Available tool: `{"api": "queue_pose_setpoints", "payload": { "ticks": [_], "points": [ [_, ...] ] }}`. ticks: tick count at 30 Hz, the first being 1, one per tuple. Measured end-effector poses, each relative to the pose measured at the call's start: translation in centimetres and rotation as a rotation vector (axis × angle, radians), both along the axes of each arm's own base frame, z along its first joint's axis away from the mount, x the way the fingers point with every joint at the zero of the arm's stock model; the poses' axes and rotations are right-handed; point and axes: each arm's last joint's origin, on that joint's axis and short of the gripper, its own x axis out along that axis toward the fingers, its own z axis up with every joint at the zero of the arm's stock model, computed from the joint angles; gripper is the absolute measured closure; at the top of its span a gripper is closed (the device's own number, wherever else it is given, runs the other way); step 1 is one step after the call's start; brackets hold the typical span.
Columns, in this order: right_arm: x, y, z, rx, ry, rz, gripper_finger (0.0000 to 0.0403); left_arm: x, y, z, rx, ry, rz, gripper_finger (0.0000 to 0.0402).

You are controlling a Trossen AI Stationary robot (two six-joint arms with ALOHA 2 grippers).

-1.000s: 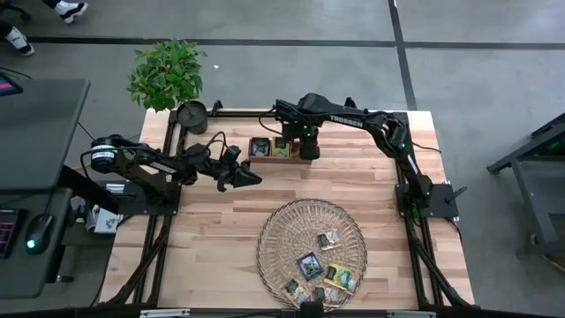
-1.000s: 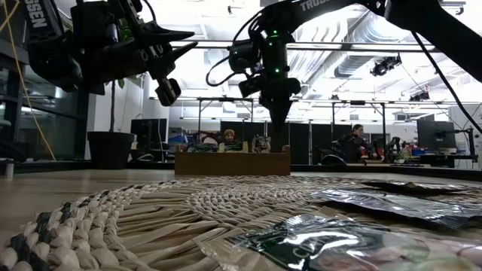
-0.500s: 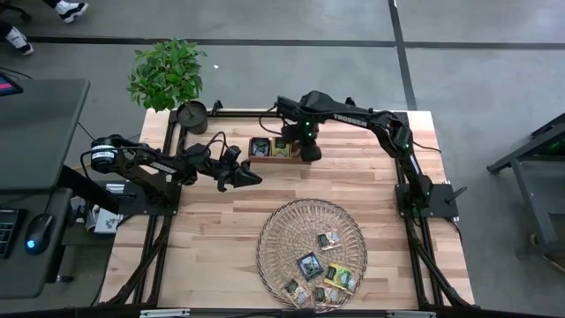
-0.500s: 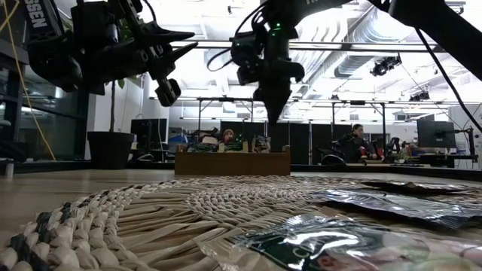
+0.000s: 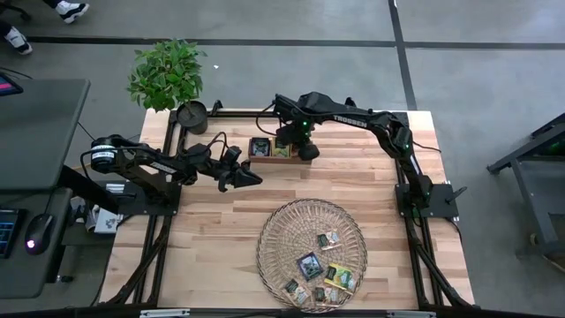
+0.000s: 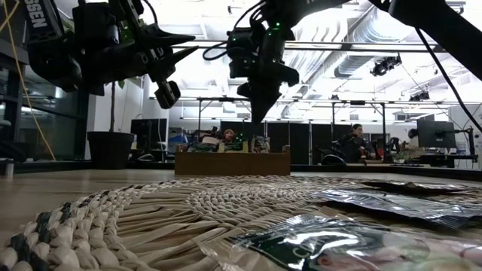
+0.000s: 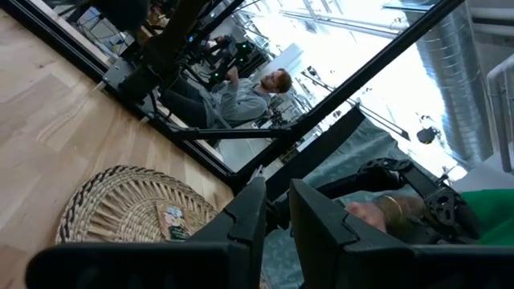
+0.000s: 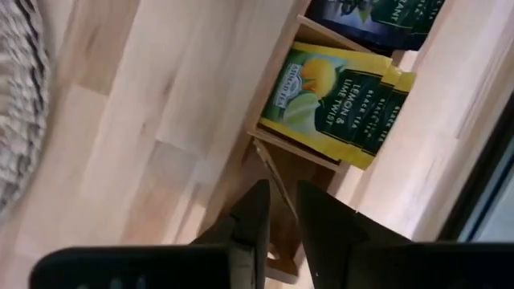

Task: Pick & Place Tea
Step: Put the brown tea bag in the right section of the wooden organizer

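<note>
**Wooden box, woven tray: right arm empty over the box**

Pale wood planks make the table (image 5: 212,230), and the scene reads across it from the left. A potted plant (image 5: 168,75) stands at the far left corner. The left gripper (image 5: 247,177) hangs in the air over bare table, short of the box; in its wrist view the two fingers stand close together with only a slim gap and nothing between them. This arm appears to be waiting.

Further right, at the far edge, sits the wooden box (image 5: 269,148), with compartments. The right wrist view shows yellow lemon-and-lime sachets (image 8: 337,104) upright in one compartment and dark ones (image 8: 377,14) in the next. The right gripper (image 6: 256,113) hovers above the box, clear of it in the low view, fingertips pointing down. Its fingers are nearly together and carry nothing.

Nearest the front lies the round woven tray (image 5: 278,231), holding several loose sachets (image 5: 310,264) toward its front half.

Judgement: the sorting is part done, since tea sits in both places. The right arm looks to be between carries. Its next move would likely be to cross to the tray, spread its fingers, and come down flat over one sachet, a thin target that calls for a careful pinch at an edge.
</note>
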Motion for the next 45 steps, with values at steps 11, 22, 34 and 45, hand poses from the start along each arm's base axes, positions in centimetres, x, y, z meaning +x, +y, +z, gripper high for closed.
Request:
{"api": "queue_pose_setpoints", "payload": {
  "ticks": [11, 22, 34, 45],
  "points": [
    [0.5, -0.5, -0.5, -0.081, -0.041, 0.068, 0.0303, 0.0, 0.0, -0.1, -0.004, 0.009, 0.009, 0.0344],
    [0.1, -0.4, -3.2, -0.075, 0.023, 0.034, 0.0213, 0.1, 0.0, -0.3, -0.009, 0.029, 0.008, 0.0344],
    [-1.0, -0.5, -6.2, -0.028, 0.099, -0.076, 0.0232, 0.1, 0.0, -0.5, -0.014, 0.049, 0.006, 0.0344],
    [-0.8, -1.4, -5.9, 0.01, 0.037, -0.322, 0.028, 0.1, 0.0, -0.5, -0.014, 0.049, 0.006, 0.0344]
  ]
}}
